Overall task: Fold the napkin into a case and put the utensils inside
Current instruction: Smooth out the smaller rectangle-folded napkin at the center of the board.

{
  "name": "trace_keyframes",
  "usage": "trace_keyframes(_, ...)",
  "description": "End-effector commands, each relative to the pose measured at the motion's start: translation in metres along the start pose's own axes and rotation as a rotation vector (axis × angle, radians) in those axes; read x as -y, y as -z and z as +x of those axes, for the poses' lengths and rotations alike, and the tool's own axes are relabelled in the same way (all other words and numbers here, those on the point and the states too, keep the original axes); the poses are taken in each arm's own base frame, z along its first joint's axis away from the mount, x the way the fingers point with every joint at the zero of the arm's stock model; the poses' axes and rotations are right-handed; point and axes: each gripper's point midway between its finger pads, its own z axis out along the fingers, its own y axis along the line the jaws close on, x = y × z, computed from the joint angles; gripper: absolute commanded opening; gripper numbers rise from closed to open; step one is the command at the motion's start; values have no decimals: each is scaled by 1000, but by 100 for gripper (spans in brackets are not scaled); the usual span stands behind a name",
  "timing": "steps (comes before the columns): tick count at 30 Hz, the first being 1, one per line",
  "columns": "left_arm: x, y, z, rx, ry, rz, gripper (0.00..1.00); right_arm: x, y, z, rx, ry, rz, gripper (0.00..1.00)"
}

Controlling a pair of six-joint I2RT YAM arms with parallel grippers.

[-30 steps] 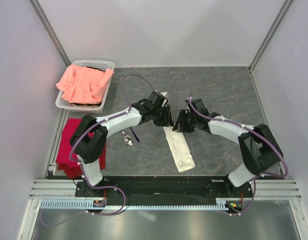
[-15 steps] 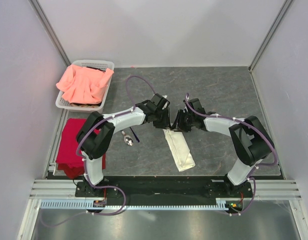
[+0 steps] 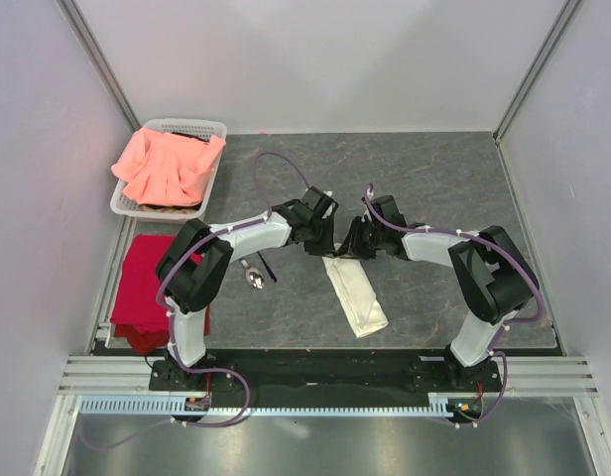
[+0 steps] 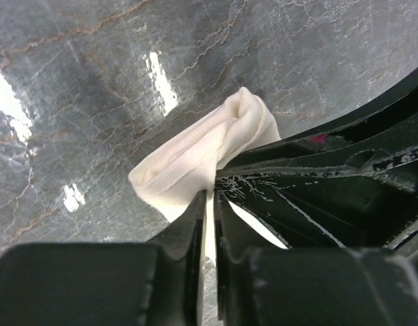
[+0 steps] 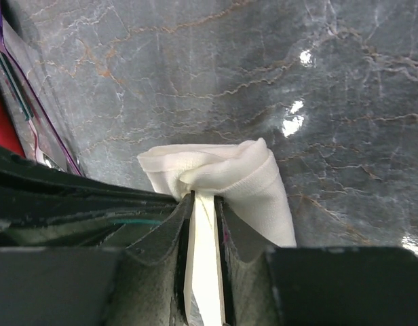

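Cream-white napkin (image 3: 357, 297) folded to a narrow strip on the grey marbled tabletop (image 3: 434, 169), its far end bunched between the two arms, left gripper (image 4: 210, 204) pinched onto the cloth, right gripper (image 5: 203, 204) part open at the same end, tips facing, spoon (image 3: 254, 277) just left of the left gripper, clear of the cloth.

Bright even light; white glare spots on the table (image 4: 73, 68); focus sharp.
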Motion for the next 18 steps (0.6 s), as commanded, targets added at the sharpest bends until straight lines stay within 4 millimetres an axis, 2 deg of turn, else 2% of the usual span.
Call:
trace_keyframes(1,11,-5,-14,17,-4,51,7,-10,-1,-4,23,46,-72,24)
trace_keyframes(2,7,-4,-11,25,4,40,7,-8,1,-2,20,58,-69,24)
trace_keyframes(3,17,10,-25,92,2,74,8,-9,5,-1,20,66,-64,24)
trace_keyframes(5,10,19,-26,127,18,55,10,-9,11,-2,26,114,-57,24)
trace_keyframes(7,13,40,-34,173,31,68,11,-9,18,-5,32,156,-41,24)
trace_keyframes(11,12,77,-45,259,72,96,23,-15,37,2,0,226,3,27)
trace_keyframes(13,9,96,-45,292,81,108,24,-17,43,2,5,260,27,31)
trace_keyframes(15,3,107,-45,308,98,116,24,-20,50,12,-20,286,48,34)
trace_keyframes(16,-1,109,-39,301,103,116,24,-25,52,11,-22,301,53,38)
trace_keyframes(17,0,122,-42,325,107,139,25,-22,53,20,-47,321,85,39)
trace_keyframes(18,0,127,-41,331,112,147,25,-22,54,23,-52,329,97,41)
